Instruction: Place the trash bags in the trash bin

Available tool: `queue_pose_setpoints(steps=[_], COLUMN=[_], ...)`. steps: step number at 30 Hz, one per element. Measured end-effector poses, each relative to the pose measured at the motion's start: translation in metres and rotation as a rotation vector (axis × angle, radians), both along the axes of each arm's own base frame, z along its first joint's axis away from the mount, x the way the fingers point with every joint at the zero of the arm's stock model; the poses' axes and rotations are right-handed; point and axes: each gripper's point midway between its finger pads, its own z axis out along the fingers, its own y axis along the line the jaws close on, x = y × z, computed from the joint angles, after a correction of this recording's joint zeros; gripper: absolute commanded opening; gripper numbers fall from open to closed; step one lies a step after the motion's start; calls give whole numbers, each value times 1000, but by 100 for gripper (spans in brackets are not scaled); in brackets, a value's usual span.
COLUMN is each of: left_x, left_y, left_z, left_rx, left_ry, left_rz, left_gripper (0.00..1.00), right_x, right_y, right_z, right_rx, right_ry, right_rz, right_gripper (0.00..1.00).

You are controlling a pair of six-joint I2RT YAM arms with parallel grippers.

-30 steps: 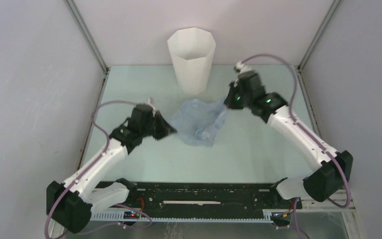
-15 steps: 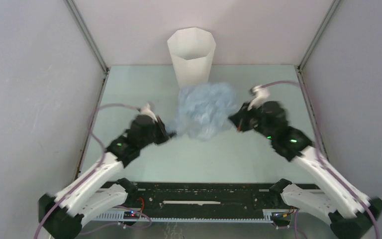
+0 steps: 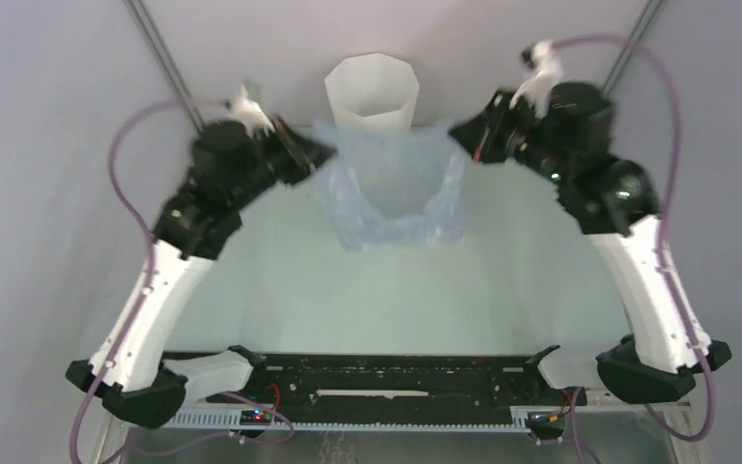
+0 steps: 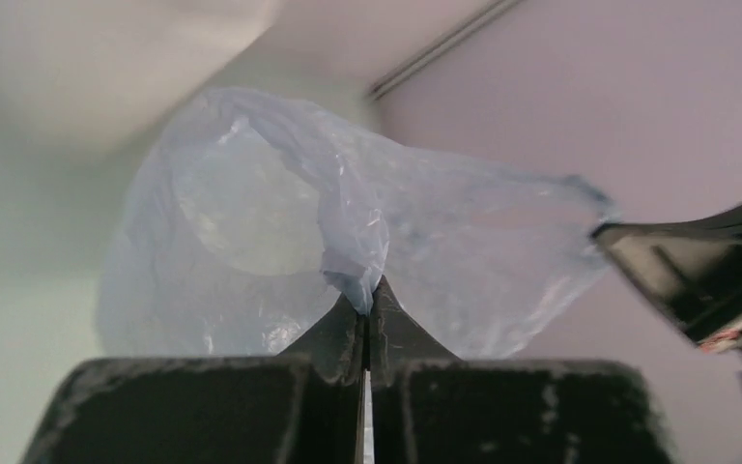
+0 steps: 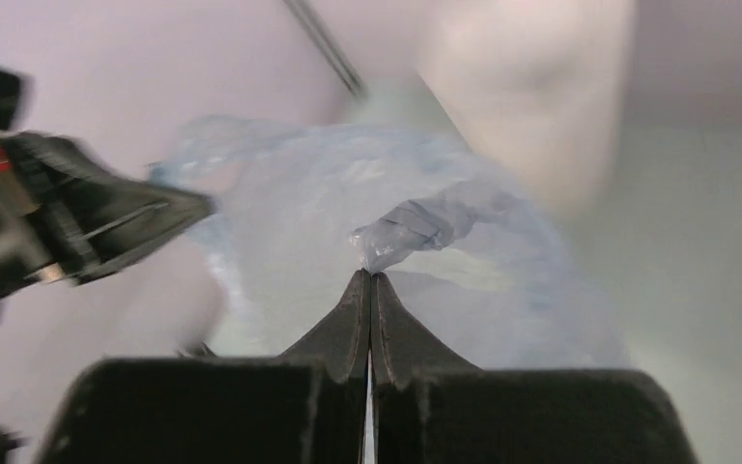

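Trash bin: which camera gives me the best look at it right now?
Top external. It shows the trash bin sharp, its many-sided rim fully visible, though the hanging trash bag covers its lower part. Both wrist views catch only a blurred white patch beyond the bag.

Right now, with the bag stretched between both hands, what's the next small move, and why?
Probably carry both hands forward together until the thin pale-blue plastic bag is over the tall white faceted bin. The left hand and right hand each pinch an edge, and it hangs spread on the bin's near side.
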Motion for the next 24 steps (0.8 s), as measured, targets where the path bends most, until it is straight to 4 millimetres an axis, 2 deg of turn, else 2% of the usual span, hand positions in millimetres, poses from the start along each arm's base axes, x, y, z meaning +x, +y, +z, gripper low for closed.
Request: queue_pose_setpoints(steps=[1, 2, 3, 4, 5, 6, 7, 8, 9, 11, 13, 14, 15, 16, 17, 18, 19, 20, 21, 22, 24], left_x=[1, -6, -20, -39, -57, -68, -77, -82, -82, -69, -52, -53, -60, -78, -92, -98, -97, -94, -87, -77, -53], left_y=[-5, -7, -7, -2, 6, 14, 24, 33, 39, 30, 16, 15, 17, 26, 32, 36, 34, 32, 27, 20, 1], left_z=[57, 108, 151, 182, 196, 191, 182, 162, 131, 45, -78, -142, -190, -241, -262, -267, -257, -245, -222, -191, -110], left_rx=[-28, -59, -95, -130, -158, -167, -175, -171, -159, -100, 7, 75, 132, 200, 233, 239, 224, 206, 177, 138, 50], left_ry=[-124, -250, -361, -451, -502, -509, -511, -493, -456, -309, -69, 72, 188, 330, 406, 435, 419, 398, 362, 314, 183], left_rz=[-13, -28, -42, -53, -57, -49, -29, -4, 16, 16, 13, 10, 4, 3, 1, 3, 2, 1, -4, -12, -38], left_gripper=[0, 0, 0, 0, 0, 0, 0, 0, 0, 0, 0, 0, 0, 0, 0, 0, 0, 0, 0, 0, 0], right_x=[-6, -26, -53, -77, -100, -114, -121, -123, -120, -110, -93, -93, -95, -104, -115, -124, -127, -126, -118, -107, -84], right_y=[4, 11, 16, 17, 14, 3, -9, -21, -25, -15, 5, 8, 9, 4, -4, -12, -15, -15, -14, -12, -9], right_z=[45, 98, 135, 153, 158, 149, 136, 114, 82, 11, -100, -147, -194, -240, -270, -282, -280, -269, -245, -215, -148], right_rx=[29, 73, 119, 157, 176, 184, 182, 178, 152, 84, -56, -123, -195, -274, -330, -359, -358, -338, -298, -248, -151], right_ry=[-104, -243, -349, -417, -456, -475, -479, -475, -443, -333, -115, -13, 100, 223, 312, 366, 378, 367, 340, 294, 174], right_rz=[12, 45, 98, 149, 190, 195, 174, 134, 114, 121, 141, 152, 163, 174, 180, 181, 176, 172, 158, 143, 105], right_gripper=[0, 0, 0, 0, 0, 0, 0, 0, 0, 0, 0, 0, 0, 0, 0, 0, 0, 0, 0, 0, 0])
